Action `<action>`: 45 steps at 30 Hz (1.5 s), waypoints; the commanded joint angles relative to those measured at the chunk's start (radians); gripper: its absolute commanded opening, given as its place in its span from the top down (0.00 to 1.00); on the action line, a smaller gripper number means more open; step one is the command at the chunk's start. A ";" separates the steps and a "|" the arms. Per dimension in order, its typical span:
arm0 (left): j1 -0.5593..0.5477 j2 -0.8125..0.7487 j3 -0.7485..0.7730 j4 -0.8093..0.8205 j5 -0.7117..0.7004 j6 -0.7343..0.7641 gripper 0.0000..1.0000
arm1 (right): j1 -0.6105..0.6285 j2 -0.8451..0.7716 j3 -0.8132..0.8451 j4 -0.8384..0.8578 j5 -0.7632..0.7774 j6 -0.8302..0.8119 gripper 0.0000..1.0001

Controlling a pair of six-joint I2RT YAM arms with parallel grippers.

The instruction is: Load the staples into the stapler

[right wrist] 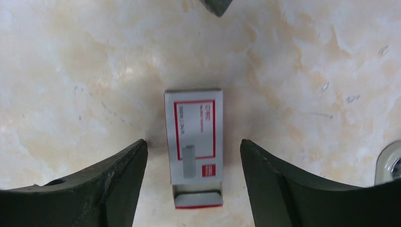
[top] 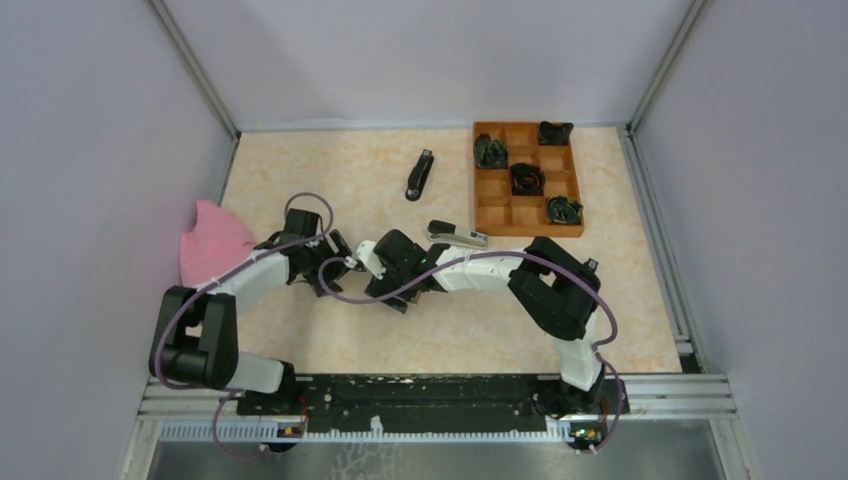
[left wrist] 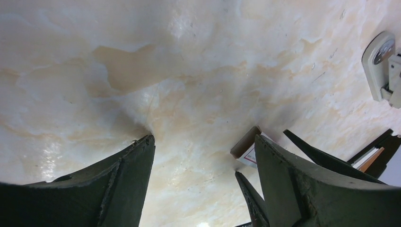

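Pink cloth (top: 212, 245): one, bunched at the far left of the worktop (top: 300, 340).
Left hand (left wrist: 203, 142): released, fingers wide apart with nothing between them, just beside the box.
Box of staples (right wrist: 194, 146): one, white and red, lying flat on the worktop between the two hands. Whether strips are inside cannot be seen.
Handling: probably light thin card, easy to crush and smooth enough to slip. The strips inside would likely snap if bent.
Hold: best taken across its two long sides, low against the worktop, with a gentle squeeze.
Right hand (right wrist: 193, 142): released, one finger on either side of the box with a gap on each side.
Staplers: two, a black stapler (top: 420, 175) further back and a silver-topped stapler (top: 458, 235) just beside the right arm.
Wooden tray (top: 490, 215): one, divided into compartments, with four dark items inside.
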State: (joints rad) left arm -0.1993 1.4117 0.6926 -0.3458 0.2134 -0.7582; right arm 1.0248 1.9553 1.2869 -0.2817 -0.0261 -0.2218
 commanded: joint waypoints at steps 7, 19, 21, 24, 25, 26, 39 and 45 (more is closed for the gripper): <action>-0.087 -0.029 0.010 -0.094 -0.028 -0.061 0.17 | -0.037 -0.234 -0.241 0.170 -0.038 0.065 0.25; -0.169 -0.005 0.040 -0.097 -0.048 -0.144 0.16 | -0.051 -0.234 -0.359 0.299 -0.038 0.056 0.29; -0.175 -0.001 0.042 -0.096 -0.050 -0.159 0.16 | -0.051 -0.232 -0.363 0.312 -0.038 0.053 0.33; -0.189 0.010 0.049 -0.092 -0.052 -0.183 0.16 | -0.051 -0.236 -0.375 0.319 -0.048 0.050 0.38; -0.193 0.015 0.052 -0.091 -0.052 -0.191 0.15 | -0.051 -0.236 -0.376 0.317 -0.051 0.051 0.41; -0.198 0.019 0.055 -0.089 -0.052 -0.200 0.15 | -0.050 -0.237 -0.377 0.313 -0.052 0.053 0.44; -0.270 0.123 0.118 -0.081 -0.057 -0.259 0.15 | 0.016 -0.255 -0.414 0.370 0.074 0.187 0.55; -0.278 0.156 0.131 -0.080 -0.058 -0.279 0.15 | 0.045 -0.251 -0.414 0.420 0.148 0.249 0.56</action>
State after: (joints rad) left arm -0.4671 1.5345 0.8074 -0.4259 0.1696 -1.0107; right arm 1.0462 1.7344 0.8764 0.0742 0.0544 -0.0380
